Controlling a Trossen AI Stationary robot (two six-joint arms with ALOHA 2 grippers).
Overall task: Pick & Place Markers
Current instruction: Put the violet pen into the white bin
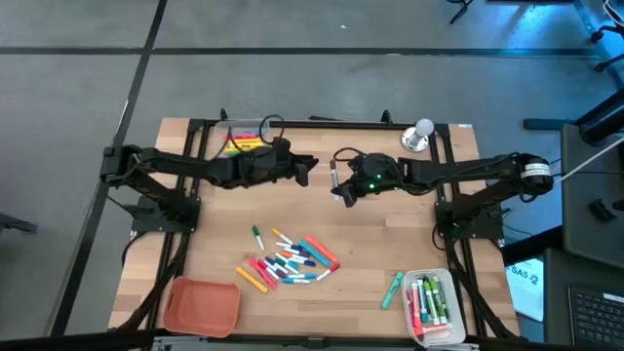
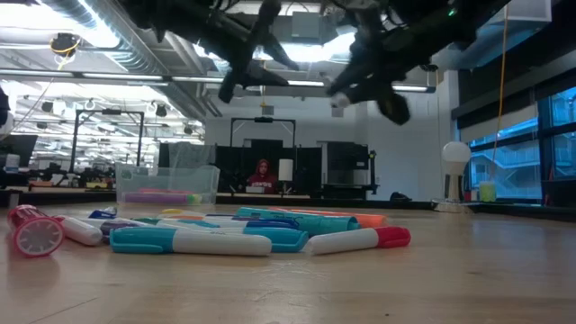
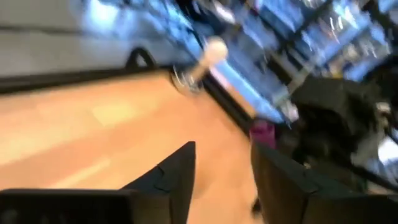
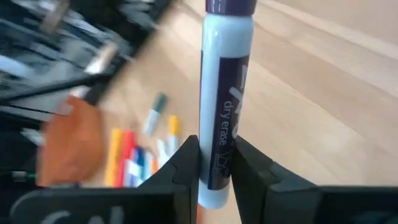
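- Pale wooden surface (image 1: 322,210) inside a dark frame, grey floor around; beyond it an open office with ceiling ducts.
- Loose markers (image 1: 289,261) heaped mid-surface, near an orange tray (image 1: 202,305); more already sorted in two clear bins (image 1: 430,305).
- Right end effector (image 1: 342,191) raised over the middle, pinching a purple dry-erase marker (image 4: 224,93), likely for carrying.
- Left end effector (image 1: 304,168) just beside it, fingers (image 3: 174,180) spread, holding nothing.
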